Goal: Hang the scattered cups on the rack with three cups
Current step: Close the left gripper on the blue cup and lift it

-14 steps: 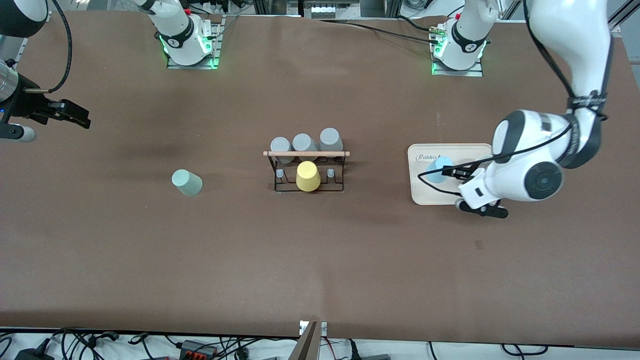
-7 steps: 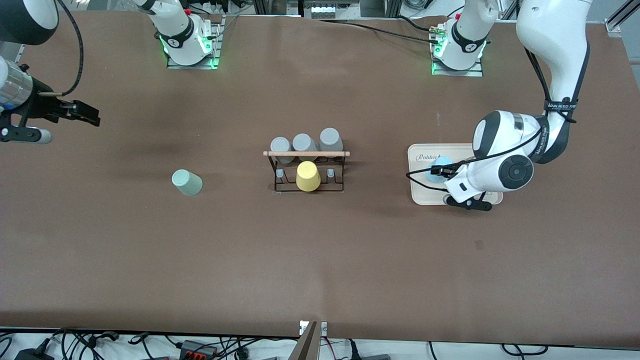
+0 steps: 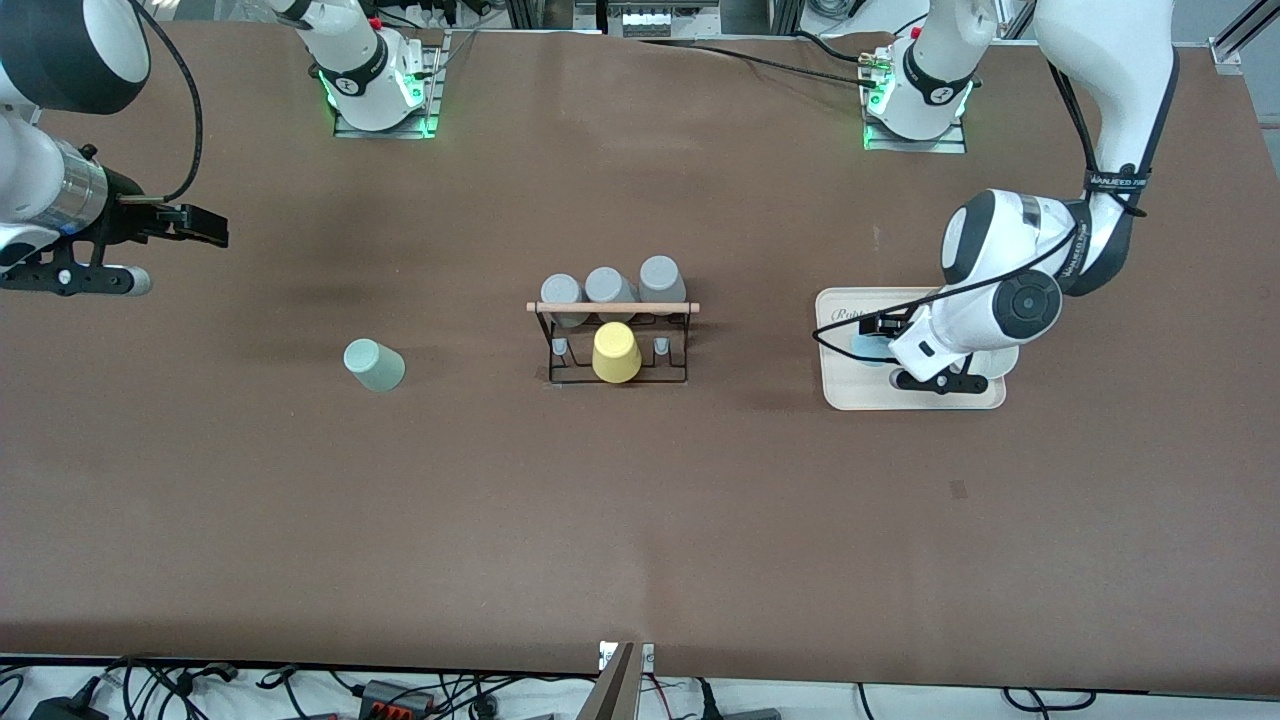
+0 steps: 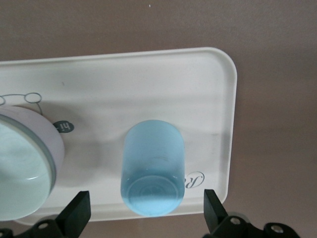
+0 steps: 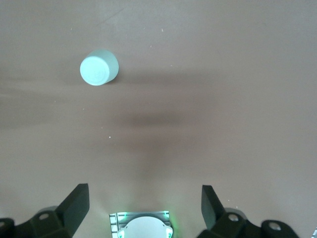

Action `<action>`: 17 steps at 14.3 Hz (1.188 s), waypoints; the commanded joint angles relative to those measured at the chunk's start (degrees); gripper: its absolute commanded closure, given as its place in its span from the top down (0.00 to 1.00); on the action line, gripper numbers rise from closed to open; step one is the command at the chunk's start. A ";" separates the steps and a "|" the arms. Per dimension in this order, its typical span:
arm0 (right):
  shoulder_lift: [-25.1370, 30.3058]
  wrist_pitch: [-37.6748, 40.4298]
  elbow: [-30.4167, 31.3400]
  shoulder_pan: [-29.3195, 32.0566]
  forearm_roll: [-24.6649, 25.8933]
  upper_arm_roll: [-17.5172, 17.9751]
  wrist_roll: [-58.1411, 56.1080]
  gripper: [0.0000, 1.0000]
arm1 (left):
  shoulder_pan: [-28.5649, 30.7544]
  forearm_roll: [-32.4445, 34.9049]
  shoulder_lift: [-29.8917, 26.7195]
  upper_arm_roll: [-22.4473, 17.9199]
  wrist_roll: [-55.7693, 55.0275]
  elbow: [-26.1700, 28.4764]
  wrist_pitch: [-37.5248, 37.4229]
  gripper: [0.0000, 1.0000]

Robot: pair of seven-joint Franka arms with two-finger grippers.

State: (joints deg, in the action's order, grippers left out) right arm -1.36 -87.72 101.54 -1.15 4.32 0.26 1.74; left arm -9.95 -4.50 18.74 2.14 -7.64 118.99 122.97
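The right gripper [image 3: 215, 238] hangs over bare table at the right arm's end, its fingers [image 5: 74, 206] spread wide with nothing between them; nearer the front camera, the sage-green cup [image 3: 374, 365] stands mouth-down on the brown table [image 3: 640, 520], well apart from that gripper and from the rack; in the right wrist view the same cup [image 5: 99, 67] shows its flat base upward. At mid-table stands the rack [image 3: 614, 345], a black wire frame with a wooden rod [image 3: 612, 307] across its top; three grey cups [image 3: 608, 287] sit in a row on its farther side and a yellow cup [image 3: 616, 352] hangs upside down on its nearer side. Toward the left arm's end lies the beige tray [image 3: 850, 395]; the light blue cup [image 4: 153, 173] stands on the tray, beside a pale round lidded container [image 4: 22, 166]; the left gripper [image 4: 143, 215] hovers just over that cup, its fingers [image 4: 214, 210] spread to either side of it and not touching it.
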 commanded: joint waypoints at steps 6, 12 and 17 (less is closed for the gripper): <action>-0.22 0.79 0.14 -3.34 0.42 -0.09 0.28 1.00 | -0.78 -0.33 -1.34 0.58 -0.63 5.55 5.44 1.00; -0.22 -1.67 0.58 -3.07 -0.28 -0.18 0.37 1.00 | -0.60 1.25 0.86 0.58 -0.63 5.11 7.90 1.00; 0.56 -3.95 3.12 -2.72 -0.46 -0.62 -0.07 1.00 | -0.43 1.25 1.30 0.58 -0.63 4.50 7.90 0.89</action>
State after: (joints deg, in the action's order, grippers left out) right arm -1.94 -89.89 102.09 -4.45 4.40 -0.18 1.94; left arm -10.39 -4.41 20.17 2.83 -7.78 123.61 130.40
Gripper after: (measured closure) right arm 0.000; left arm 0.084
